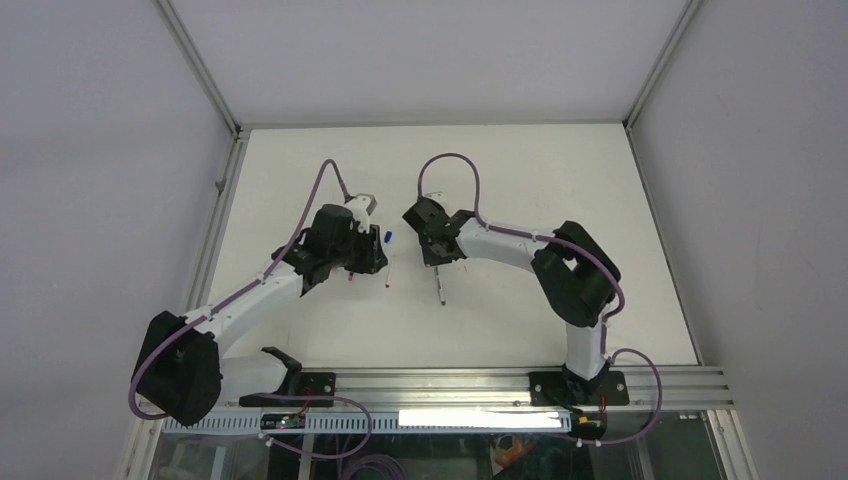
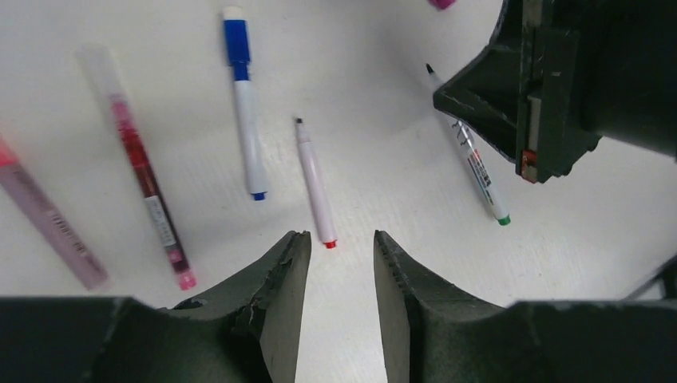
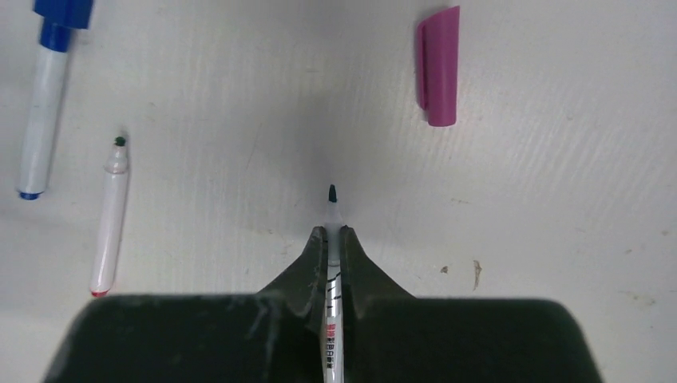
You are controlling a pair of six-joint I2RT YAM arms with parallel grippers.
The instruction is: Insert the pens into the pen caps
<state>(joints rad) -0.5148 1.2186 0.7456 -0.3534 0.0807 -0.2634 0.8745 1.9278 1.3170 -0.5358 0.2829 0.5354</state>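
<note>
- Hovering half-open, left gripper (image 2: 339,239) stands above the white pen (image 2: 315,179) lying on the table (image 2: 559,263); likely light, stiff, prone to roll: grip mid-barrel.
- Right gripper (image 3: 333,234) clamps the lettered pen (image 3: 332,214) just behind its tip; magenta cap (image 3: 438,68) lies apart, ahead.

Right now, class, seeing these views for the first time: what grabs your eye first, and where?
The right gripper is shut on a white pen, dark tip forward; a magenta cap lies ahead and to the right in its wrist view. The left gripper hangs open above a row of loose pens, nearest a red-ended pen.
</note>
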